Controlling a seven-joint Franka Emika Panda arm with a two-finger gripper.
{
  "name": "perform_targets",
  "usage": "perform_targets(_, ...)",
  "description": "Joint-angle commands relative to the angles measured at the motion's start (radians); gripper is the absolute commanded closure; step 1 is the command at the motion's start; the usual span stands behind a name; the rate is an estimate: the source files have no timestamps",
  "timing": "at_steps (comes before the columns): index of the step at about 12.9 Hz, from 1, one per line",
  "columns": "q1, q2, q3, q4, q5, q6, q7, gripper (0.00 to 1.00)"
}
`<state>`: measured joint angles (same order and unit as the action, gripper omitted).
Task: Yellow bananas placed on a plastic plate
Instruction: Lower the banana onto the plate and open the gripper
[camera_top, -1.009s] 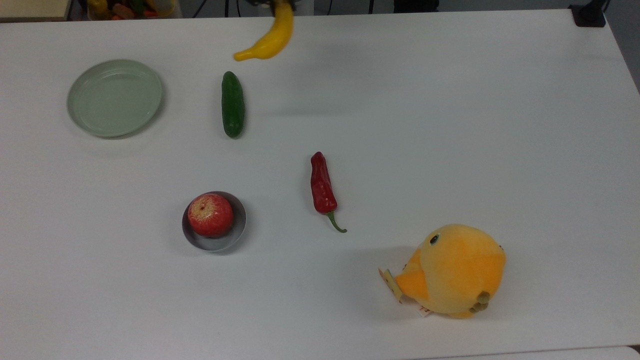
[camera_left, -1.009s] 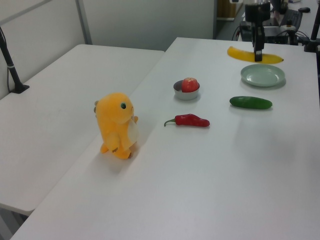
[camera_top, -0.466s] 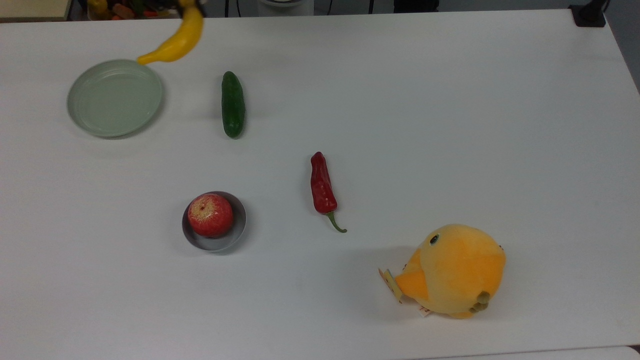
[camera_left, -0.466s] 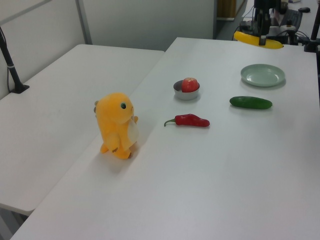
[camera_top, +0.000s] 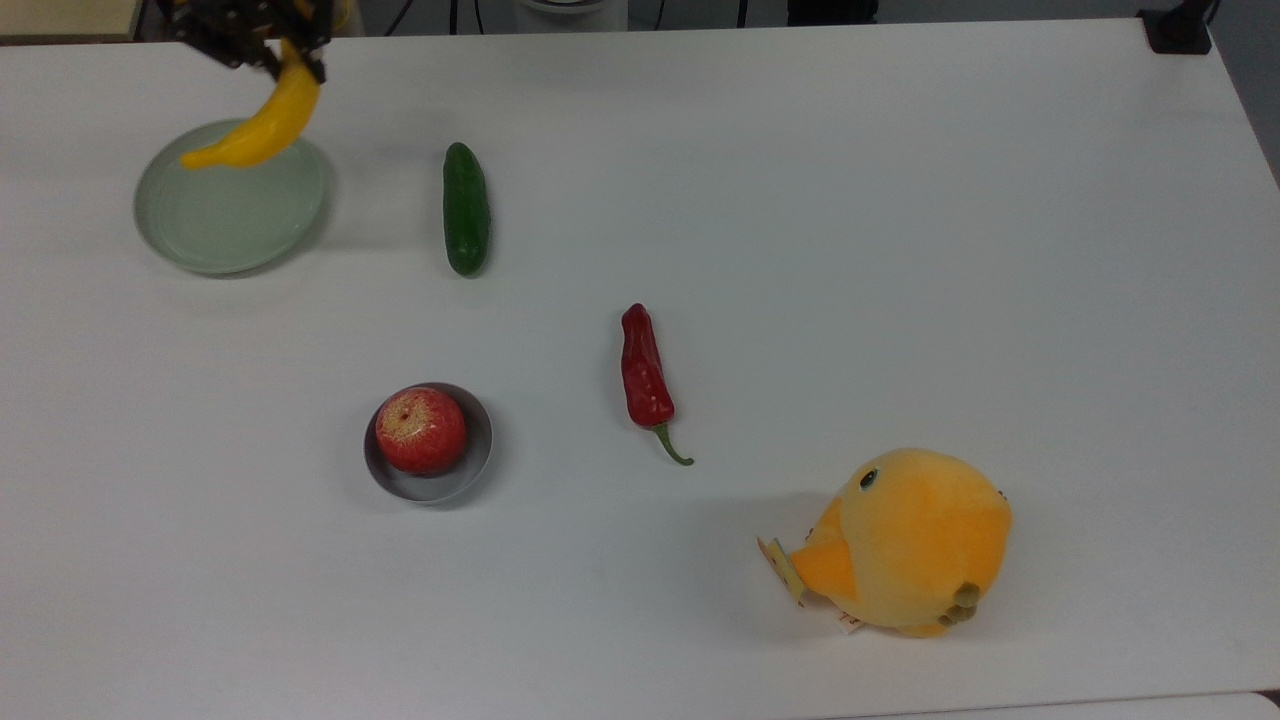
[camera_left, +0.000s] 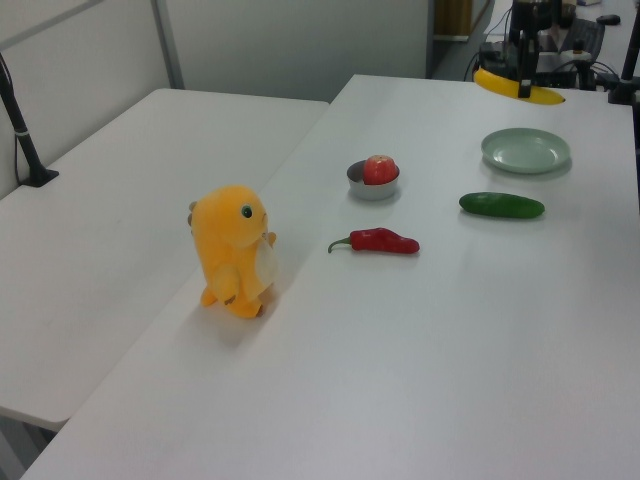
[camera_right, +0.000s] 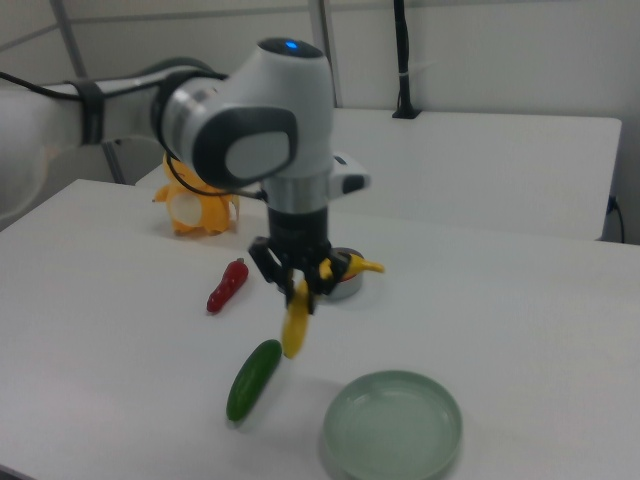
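My gripper (camera_top: 288, 48) is shut on the yellow banana (camera_top: 262, 128), which hangs tilted in the air. In the top view its lower tip lies over the far part of the pale green plastic plate (camera_top: 232, 215). Nothing lies on the plate. In the left view the gripper (camera_left: 523, 84) holds the banana (camera_left: 500, 84) well above and behind the plate (camera_left: 526, 151). In the right view the gripper (camera_right: 302, 290) points down with the banana (camera_right: 295, 325) hanging between the cucumber (camera_right: 254, 378) and the plate (camera_right: 392, 427).
A green cucumber (camera_top: 466, 208) lies at the top view's right of the plate. A red chili (camera_top: 645, 375) lies mid-table. A grey bowl (camera_top: 474, 460) holds a red apple (camera_top: 420, 430). An orange plush chick (camera_top: 905, 540) stands near the front right.
The gripper has carried the banana toward the top view's left, from above the cucumber's far end, past the plate's rim, to over the plate. Everything else stayed in place.
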<state>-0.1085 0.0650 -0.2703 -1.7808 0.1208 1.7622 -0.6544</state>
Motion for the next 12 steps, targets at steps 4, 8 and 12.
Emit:
perform_targets(4,-0.072,0.156,-0.015,-0.043,-0.015,0.207,-0.021,0.71)
perform_targets(8,-0.073,0.24,-0.03,-0.061,-0.015,0.335,-0.017,0.7)
perform_targets(12,-0.074,0.295,-0.03,-0.094,-0.018,0.424,-0.017,0.64)
